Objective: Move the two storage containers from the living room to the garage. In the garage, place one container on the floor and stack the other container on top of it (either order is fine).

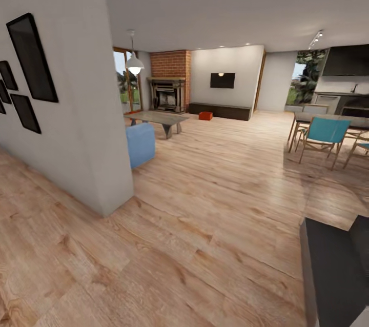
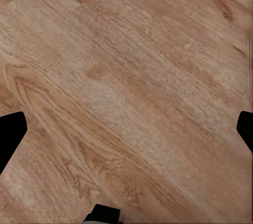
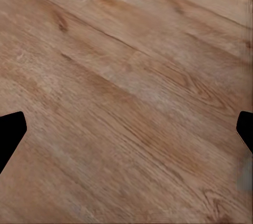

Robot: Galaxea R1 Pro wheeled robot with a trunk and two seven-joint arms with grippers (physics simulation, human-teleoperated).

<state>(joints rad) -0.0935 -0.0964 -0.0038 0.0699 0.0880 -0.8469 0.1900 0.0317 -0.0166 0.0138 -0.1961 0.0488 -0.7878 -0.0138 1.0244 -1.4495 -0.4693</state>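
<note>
the robot is standing at the near end of the living room, and the thing it needs is lying far ahead: a small red-orange storage container (image 1: 205, 116) is sitting on the wood-plank floor (image 1: 205, 214) at the far wall, just in front of the dark low cabinet (image 1: 220, 110) under the wall tv (image 1: 222, 80) and to the right of the brick fireplace (image 1: 168, 92). from here only one red-orange shape is showing, and it is too small to tell whether it is one bin or two together, or which way its long side is running.

a white wall corner (image 1: 97, 152) is jutting in on the left, with a blue sofa (image 1: 140, 143) end and a low desk (image 1: 156, 119) beyond it; dining chairs (image 1: 324, 137) are standing to the right. the open lane of planks between them is leading almost straight to the container, slightly right of centre.

the left gripper (image 2: 126, 129) and the right gripper (image 3: 126, 129) are both hanging over bare planks, fingers spread wide apart, holding nothing. neither arm is looking nearer; the container is well apart from both, so a drive forward is likely coming first.
</note>
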